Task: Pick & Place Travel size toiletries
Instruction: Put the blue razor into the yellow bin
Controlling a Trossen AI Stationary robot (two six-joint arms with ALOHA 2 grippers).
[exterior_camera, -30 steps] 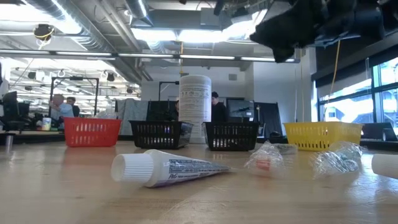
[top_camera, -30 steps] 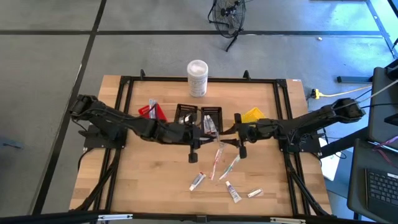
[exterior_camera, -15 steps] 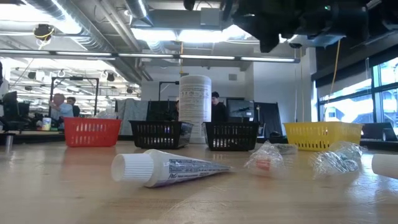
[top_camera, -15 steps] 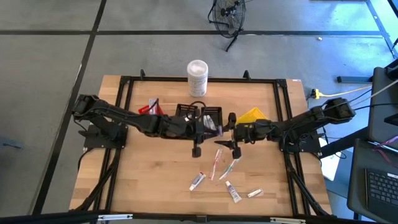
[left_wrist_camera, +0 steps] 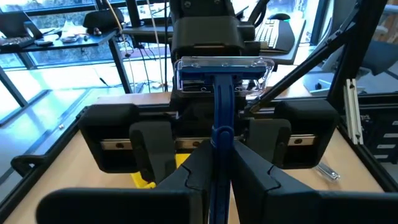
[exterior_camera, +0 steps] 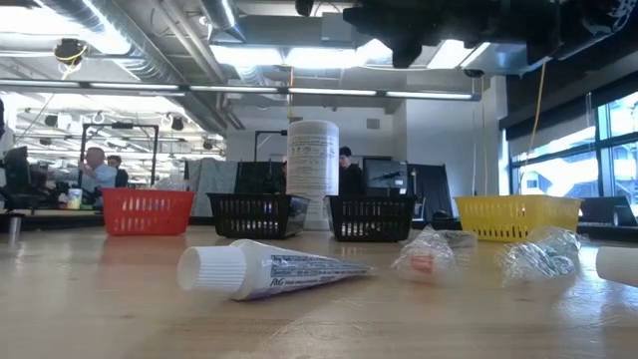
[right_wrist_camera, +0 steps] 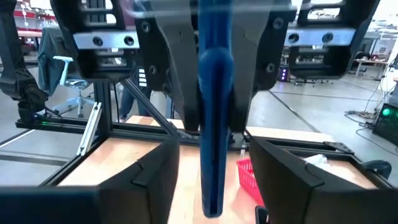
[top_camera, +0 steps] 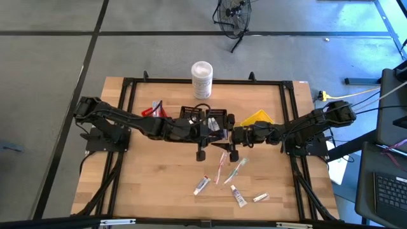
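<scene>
Your left end effector (top_camera: 210,131) hangs over the middle of the counter (top_camera: 159,178), just in front of the two black bins (top_camera: 203,117), and it is clenched on the dark blue razor (left_wrist_camera: 219,124). In the left wrist view the razor handle runs up between the fingers (left_wrist_camera: 193,168) and its clear-capped head points at the opposing arm. Your right end effector (top_camera: 227,137) faces it nose to nose. In the right wrist view its fingers (right_wrist_camera: 149,177) stand apart on either side of the razor's handle (right_wrist_camera: 214,149), not touching it, so that one is released.

Some of the other toiletries lie on the counter nearer the front edge. Two toothbrushes (top_camera: 229,166) lie side by side just below the end effectors. A white tube (top_camera: 202,186) lies left of them. Another tube (top_camera: 238,196) and a small sachet (top_camera: 259,198) lie further forward. The low view shows the tube (exterior_camera: 269,269) on its side with its cap to the left.

Behind stand the red bin (top_camera: 155,112), the yellow bin (top_camera: 257,117) and the white canister (top_camera: 201,79).
</scene>
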